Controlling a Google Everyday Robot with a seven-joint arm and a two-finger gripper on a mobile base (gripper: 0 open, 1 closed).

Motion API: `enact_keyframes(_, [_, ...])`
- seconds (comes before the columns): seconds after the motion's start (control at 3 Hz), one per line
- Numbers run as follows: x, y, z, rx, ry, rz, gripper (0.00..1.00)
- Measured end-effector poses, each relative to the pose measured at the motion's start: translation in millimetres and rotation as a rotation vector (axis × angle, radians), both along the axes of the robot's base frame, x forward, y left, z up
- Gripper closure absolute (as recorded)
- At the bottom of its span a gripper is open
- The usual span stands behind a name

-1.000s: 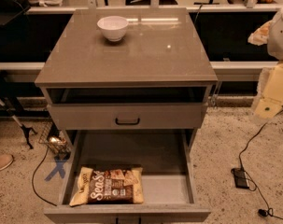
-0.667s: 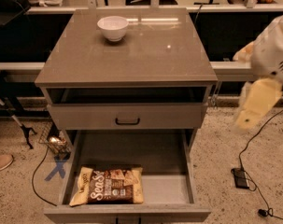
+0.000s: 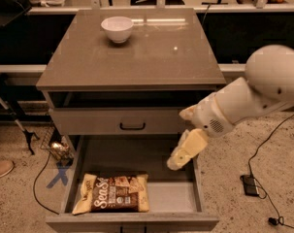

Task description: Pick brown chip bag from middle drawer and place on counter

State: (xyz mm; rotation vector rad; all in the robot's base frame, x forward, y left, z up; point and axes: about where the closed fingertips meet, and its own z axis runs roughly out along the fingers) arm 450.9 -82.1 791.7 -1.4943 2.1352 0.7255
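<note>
The task was at the reach, with nothing yet picked up. The bag (image 3: pixel 113 193) lay flat on the floor of the open drawer (image 3: pixel 173 198), in its near left part, close against the left wall. The gripper (image 3: pixel 185 150) hung over the drawer's right side, near the right wall and just below the upper drawer front (image 3: pixel 88 122), well apart from the bag. It seemed to hold and touch nothing; it was wide open.

The next move probably called for shifting left and nearer, then lowering between the drawer walls onto the bag. After the grasp, the lift would have to clear the upper drawer front and end on the counter (image 3: pixel 151 62), away from the white bowl (image 3: pixel 117 29) at its far left.
</note>
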Motion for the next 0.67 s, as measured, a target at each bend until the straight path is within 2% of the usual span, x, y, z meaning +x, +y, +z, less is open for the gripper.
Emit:
enact_keyframes(0.33, [11.4, 19.0, -7.6, 0.076, 0.008, -0.029, 0.00])
enact_keyframes(0.67, [10.4, 18.1, -7.2, 0.070, 0.007, -0.026, 0.00])
